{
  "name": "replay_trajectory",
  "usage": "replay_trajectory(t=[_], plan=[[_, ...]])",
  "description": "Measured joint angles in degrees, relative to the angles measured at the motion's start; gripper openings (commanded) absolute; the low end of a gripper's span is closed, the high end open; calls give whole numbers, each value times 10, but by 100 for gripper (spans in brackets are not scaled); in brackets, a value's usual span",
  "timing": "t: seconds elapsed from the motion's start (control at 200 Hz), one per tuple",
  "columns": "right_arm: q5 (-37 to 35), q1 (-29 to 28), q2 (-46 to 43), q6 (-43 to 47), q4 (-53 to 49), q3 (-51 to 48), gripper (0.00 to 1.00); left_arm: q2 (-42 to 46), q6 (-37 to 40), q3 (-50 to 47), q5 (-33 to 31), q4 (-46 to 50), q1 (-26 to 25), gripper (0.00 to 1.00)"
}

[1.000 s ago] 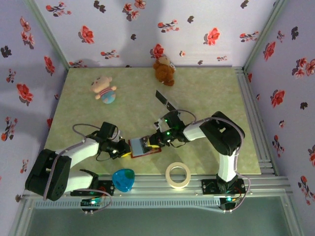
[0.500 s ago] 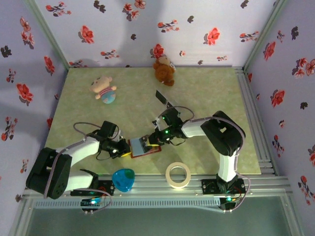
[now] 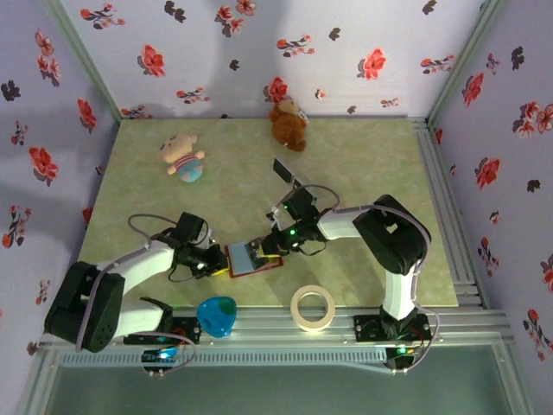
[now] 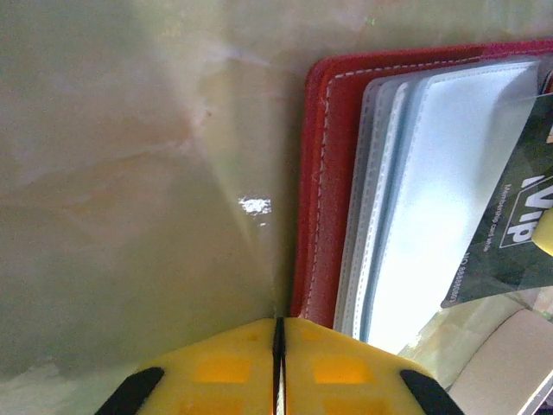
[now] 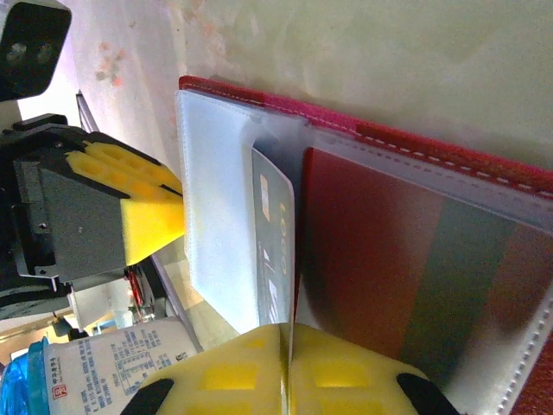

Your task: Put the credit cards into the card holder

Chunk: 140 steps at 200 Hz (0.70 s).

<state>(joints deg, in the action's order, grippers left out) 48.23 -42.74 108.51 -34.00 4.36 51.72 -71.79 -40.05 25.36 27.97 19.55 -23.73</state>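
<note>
Hardly shifted since a moment ago. Near, at 7 o'clock: left claw (image 3: 216,262) pinched tight, pads touching the open card holder (image 3: 253,257), partly hidden, long side lying 9 to 3. Right claw (image 3: 270,246) pinching a credit card (image 5: 275,251) edge-on, tip among clear pockets (image 5: 220,216). Farther, toward 12: more cards (image 3: 283,170), faces too small to read.

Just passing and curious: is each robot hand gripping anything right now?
Left gripper: jaws shut, at the edge of the card holder.
Right gripper: shut on a credit card.
</note>
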Motion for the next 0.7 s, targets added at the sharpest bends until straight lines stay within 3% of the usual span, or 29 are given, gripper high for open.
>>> replay_trajectory(t=[0.7], plan=[[-38,-22,-4,-63,85,-26,12,14,0,-3,-13,5,-4,12]])
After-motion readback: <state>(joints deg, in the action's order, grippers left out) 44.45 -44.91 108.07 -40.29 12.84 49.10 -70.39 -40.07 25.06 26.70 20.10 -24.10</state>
